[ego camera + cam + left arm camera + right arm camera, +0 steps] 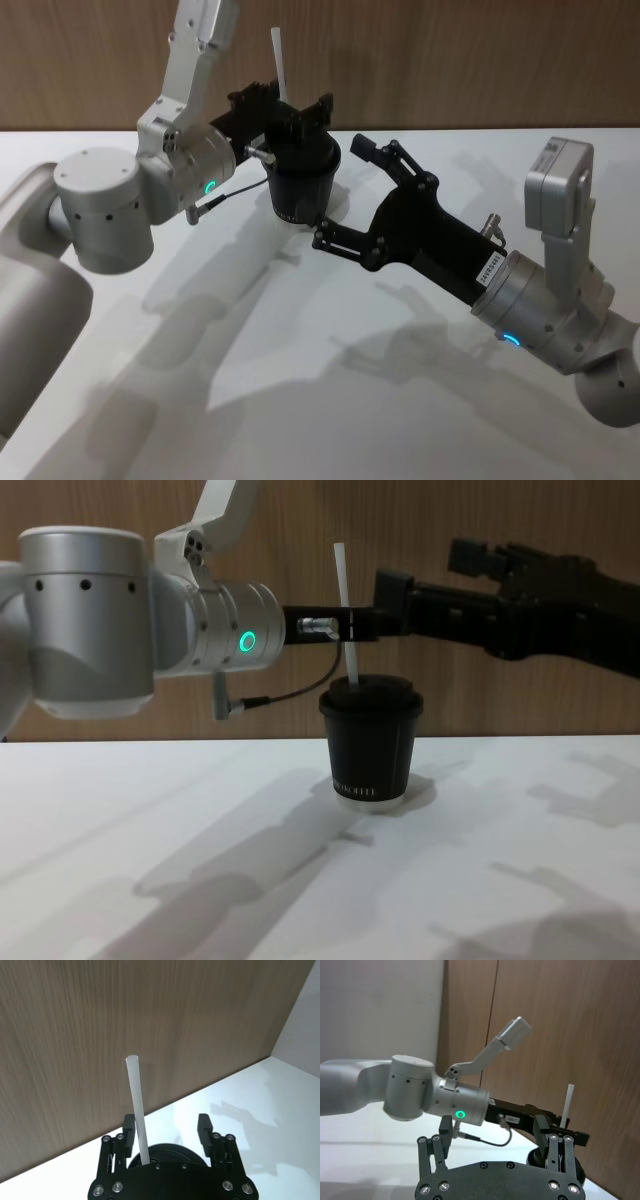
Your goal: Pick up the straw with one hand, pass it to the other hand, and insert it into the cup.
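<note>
The black cup (pixel 300 178) stands upright on the white table, also in the chest view (pixel 370 748). The white straw (pixel 278 60) rises from its lid, leaning slightly (pixel 345 610). My left gripper (pixel 285 108), with its silver wrist and green ring, hovers just above the lid. It is open, with the straw (pixel 137 1110) between its fingers, close to one finger (pixel 129 1129) and not pinched. My all-black right gripper (pixel 345 195) is open just right of the cup, raised off the table, holding nothing. In the right wrist view the straw (pixel 567 1105) stands beyond its fingers.
A wooden wall (pixel 450 60) runs close behind the cup. A thin black cable (pixel 285 692) loops from the left wrist. The white table (pixel 330 400) spreads wide in front of the cup.
</note>
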